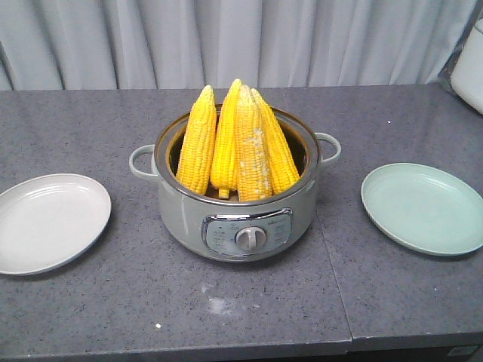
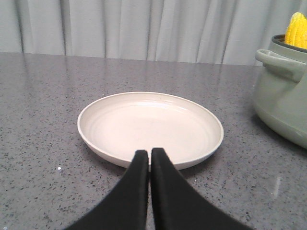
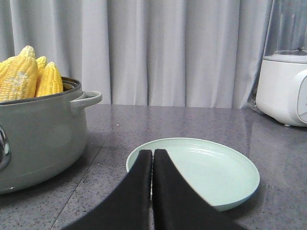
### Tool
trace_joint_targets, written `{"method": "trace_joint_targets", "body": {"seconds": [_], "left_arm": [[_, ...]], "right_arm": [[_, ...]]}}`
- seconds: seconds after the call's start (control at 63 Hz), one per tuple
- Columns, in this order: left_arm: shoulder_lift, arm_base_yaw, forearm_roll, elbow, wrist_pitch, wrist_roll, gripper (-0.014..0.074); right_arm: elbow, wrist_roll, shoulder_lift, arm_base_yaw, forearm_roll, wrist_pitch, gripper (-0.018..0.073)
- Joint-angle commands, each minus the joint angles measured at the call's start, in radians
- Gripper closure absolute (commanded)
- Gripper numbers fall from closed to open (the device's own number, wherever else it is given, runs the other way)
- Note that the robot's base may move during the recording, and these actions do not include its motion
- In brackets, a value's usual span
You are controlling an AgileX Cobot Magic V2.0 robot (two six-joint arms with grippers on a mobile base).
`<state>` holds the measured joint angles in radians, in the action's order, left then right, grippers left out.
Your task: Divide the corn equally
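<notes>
Several yellow corn cobs (image 1: pixel 234 143) stand upright, leaning together, in a grey-green electric pot (image 1: pixel 234 219) at the table's middle; their tips show as corn (image 3: pixel 26 76) in the right wrist view and one corn tip (image 2: pixel 296 28) in the left wrist view. A white plate (image 1: pixel 45 222) lies left of the pot and a pale green plate (image 1: pixel 423 207) lies right. My left gripper (image 2: pixel 148 153) is shut and holds nothing, just in front of the white plate (image 2: pixel 148 127). My right gripper (image 3: pixel 152 153) is shut and holds nothing, at the near rim of the green plate (image 3: pixel 206 172). Neither gripper shows in the front view.
The pot's side handles stick out toward each plate (image 1: pixel 142 161) (image 1: pixel 329 147). A white appliance (image 3: pixel 283 91) stands at the back right corner of the table. A grey curtain hangs behind the table. The table's front edge (image 1: pixel 226 351) runs close below the pot.
</notes>
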<state>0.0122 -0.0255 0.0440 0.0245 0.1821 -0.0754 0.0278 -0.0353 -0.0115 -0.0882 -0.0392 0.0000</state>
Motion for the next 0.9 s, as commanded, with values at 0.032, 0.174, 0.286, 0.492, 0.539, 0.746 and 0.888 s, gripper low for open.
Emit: {"method": "trace_joint_targets", "body": {"seconds": [0.032, 0.174, 0.286, 0.492, 0.539, 0.746, 0.888], "left_arm": [[0.014, 0.000, 0.008, -0.023, -0.071, -0.003, 0.0602], [0.014, 0.000, 0.008, -0.023, -0.071, -0.003, 0.0602], [0.014, 0.000, 0.008, -0.023, -0.071, -0.003, 0.0602], [0.014, 0.000, 0.008, -0.023, -0.071, -0.003, 0.0602], [0.014, 0.000, 0.008, -0.023, -0.071, -0.003, 0.0602], [0.014, 0.000, 0.008, -0.023, -0.071, -0.003, 0.0602], [0.014, 0.000, 0.008, -0.023, -0.071, -0.003, 0.0602]], "right_arm": [[0.019, -0.007, -0.008, 0.008, -0.008, -0.082, 0.0564], [0.019, -0.007, -0.008, 0.008, -0.008, -0.082, 0.0564], [0.019, -0.007, -0.008, 0.008, -0.008, -0.082, 0.0564], [0.019, -0.007, -0.008, 0.008, -0.008, -0.082, 0.0564], [0.019, -0.007, -0.008, 0.008, -0.008, -0.082, 0.0564], [0.019, -0.007, -0.008, 0.008, -0.008, -0.082, 0.0564], [0.019, -0.007, -0.008, 0.008, -0.008, -0.082, 0.0564]]}}
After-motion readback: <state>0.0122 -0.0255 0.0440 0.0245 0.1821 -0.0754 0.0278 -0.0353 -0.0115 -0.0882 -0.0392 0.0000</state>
